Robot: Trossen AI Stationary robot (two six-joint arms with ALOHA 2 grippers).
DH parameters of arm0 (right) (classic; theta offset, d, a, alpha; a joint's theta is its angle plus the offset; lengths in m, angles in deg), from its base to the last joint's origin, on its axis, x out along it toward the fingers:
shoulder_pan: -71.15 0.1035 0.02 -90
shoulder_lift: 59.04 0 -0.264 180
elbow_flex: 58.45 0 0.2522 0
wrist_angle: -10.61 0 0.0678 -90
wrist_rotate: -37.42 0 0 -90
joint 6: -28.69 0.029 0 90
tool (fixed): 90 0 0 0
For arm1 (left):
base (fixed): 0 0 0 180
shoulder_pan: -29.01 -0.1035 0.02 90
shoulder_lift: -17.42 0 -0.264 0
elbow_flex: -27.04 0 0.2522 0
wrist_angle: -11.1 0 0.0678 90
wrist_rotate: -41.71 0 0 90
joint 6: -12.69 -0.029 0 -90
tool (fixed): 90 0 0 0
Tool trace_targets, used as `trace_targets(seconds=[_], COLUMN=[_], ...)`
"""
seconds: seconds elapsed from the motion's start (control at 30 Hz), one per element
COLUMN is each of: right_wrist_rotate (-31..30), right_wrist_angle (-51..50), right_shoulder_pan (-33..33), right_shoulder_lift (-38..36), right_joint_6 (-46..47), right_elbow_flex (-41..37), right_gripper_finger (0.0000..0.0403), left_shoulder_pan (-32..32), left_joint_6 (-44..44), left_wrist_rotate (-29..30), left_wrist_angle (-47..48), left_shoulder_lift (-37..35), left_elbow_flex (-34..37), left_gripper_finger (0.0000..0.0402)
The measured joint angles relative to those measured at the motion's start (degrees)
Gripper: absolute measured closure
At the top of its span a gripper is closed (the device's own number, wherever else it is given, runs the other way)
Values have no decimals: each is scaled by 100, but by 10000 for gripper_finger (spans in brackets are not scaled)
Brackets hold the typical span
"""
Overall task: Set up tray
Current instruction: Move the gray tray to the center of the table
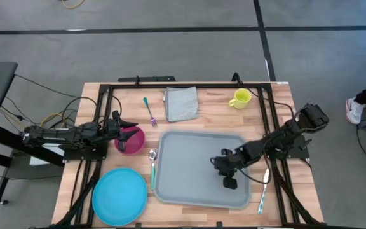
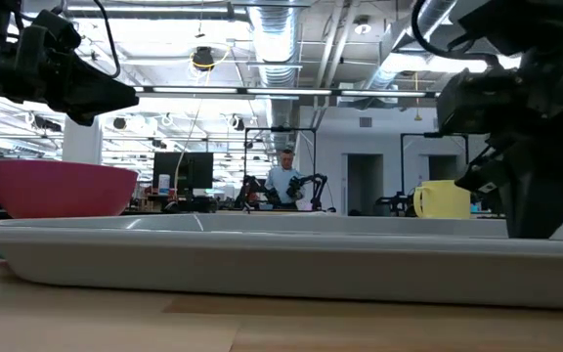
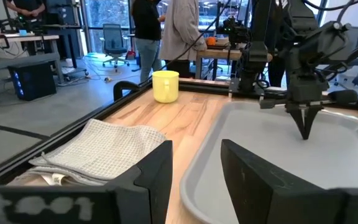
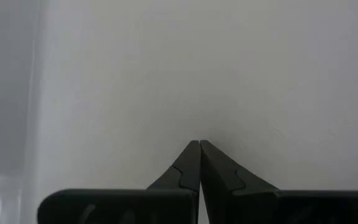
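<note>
Ringing the tray (image 1: 189,166): pink bowl (image 1: 131,140), blue plate (image 1: 119,196), napkin (image 1: 181,104); right tool (image 1: 229,182) pressed together above it, left tool (image 1: 127,124) spread.

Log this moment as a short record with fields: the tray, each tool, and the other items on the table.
tray: grey tray, flat at the middle of the table, nothing lying on it
right tool: shut, empty, pointing down over the tray's right part
left tool: open, empty, over the pink bowl left of the tray
plate: blue plate, near left corner
cloth: folded grey cloth, beyond the tray
mug: yellow mug, far right
cutlery: fork by the cloth; spoon at the tray's left edge; knife at its right
</note>
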Motion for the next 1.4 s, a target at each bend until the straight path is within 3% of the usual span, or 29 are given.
trace_targets(seconds=[0.2,0.37,0.57,0.77,1.0,1.4], right_wrist_rotate=[-449,-1292,-1083,-1129,-1115,-925], right_wrist_angle=[213,1951,3570,3459,2409,1904], right_shoulder_pan=[-123,-450,-941,-1004,-861,-532], right_shoulder_lift=[-8,182,1031,2068,2954,3414], right_joint_6=[-565,-1325,-1198,-1206,-1603,-1665], right_elbow_flex=[264,310,445,1240,2455,3261], right_gripper_finger=[403,403,403,403,403,403], left_shoulder_pan=[0,0,0,0,0,0], left_joint_6=[85,151,153,153,155,157], left_wrist_rotate=[2,101,146,148,144,136], left_wrist_angle=[-15,-20,-22,-14,-5,26], left_shoulder_lift=[-2,0,0,-2,-2,63], left_elbow_flex=[0,2,2,2,2,2], left_gripper_finger=[274,274,274,274,274,274])
